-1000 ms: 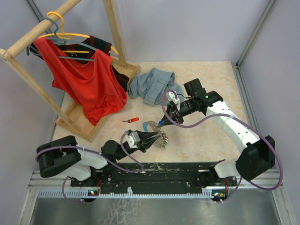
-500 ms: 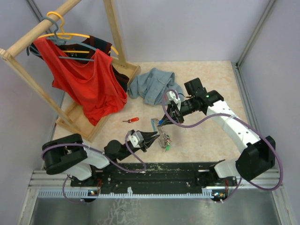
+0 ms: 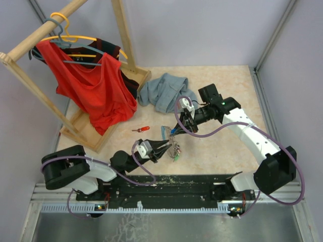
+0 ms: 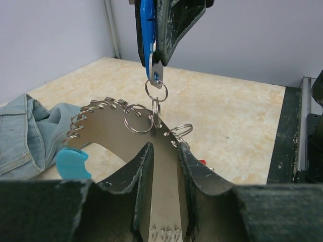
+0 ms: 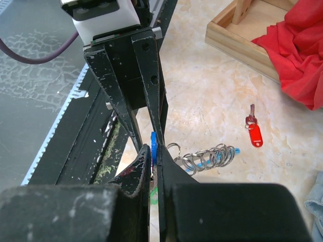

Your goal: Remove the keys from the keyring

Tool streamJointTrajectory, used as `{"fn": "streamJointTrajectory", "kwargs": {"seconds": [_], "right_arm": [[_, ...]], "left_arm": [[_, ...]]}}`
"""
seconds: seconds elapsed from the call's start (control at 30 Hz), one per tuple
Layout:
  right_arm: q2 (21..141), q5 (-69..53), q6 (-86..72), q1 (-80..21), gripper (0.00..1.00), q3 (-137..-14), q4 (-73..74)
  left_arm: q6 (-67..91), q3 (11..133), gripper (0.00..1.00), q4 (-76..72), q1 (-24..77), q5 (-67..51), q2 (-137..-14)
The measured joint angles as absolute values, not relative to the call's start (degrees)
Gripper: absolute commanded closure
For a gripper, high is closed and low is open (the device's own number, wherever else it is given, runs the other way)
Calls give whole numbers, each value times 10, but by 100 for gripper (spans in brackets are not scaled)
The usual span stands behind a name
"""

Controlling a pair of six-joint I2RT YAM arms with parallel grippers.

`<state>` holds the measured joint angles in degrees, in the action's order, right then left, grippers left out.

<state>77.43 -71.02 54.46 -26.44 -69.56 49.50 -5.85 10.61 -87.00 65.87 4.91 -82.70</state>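
L gripper [image 3: 165,147] backs off a bit toward its base vs prev frame, keyring [image 4: 106,126] w/ it. Its fingers are clamped on keyring's grey plate, held above table [image 3: 212,151], centre-front. R gripper [image 5: 154,156] is pinched tight on blue key [image 4: 146,30], which is ring-linked to keyring. The red key [image 5: 254,132] lies loose on table.

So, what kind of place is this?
Probably a robot test cell, not a home: a left arm and a right arm bolted to a rail, plain walls closing it in, and a wooden clothes rack with a red shirt as a prop.
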Motion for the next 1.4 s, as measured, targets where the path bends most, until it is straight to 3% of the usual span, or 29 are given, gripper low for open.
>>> {"fn": "streamJointTrajectory", "kwargs": {"seconds": [0.5,0.83,1.07,1.23,1.4], "right_arm": [[774,-710,545,-264,100,-696,495],[774,-710,545,-264,100,-696,495],[774,-710,545,-264,100,-696,495],[774,-710,545,-264,100,-696,495],[774,-711,545,-264,100,-696,494]], "left_arm": [[-58,119,70,-870,659,49,-824],[-58,125,80,-870,658,50,-824],[-58,132,82,-870,657,50,-824],[-59,134,99,-870,657,51,-824],[-61,134,100,-870,655,51,-821]]}}
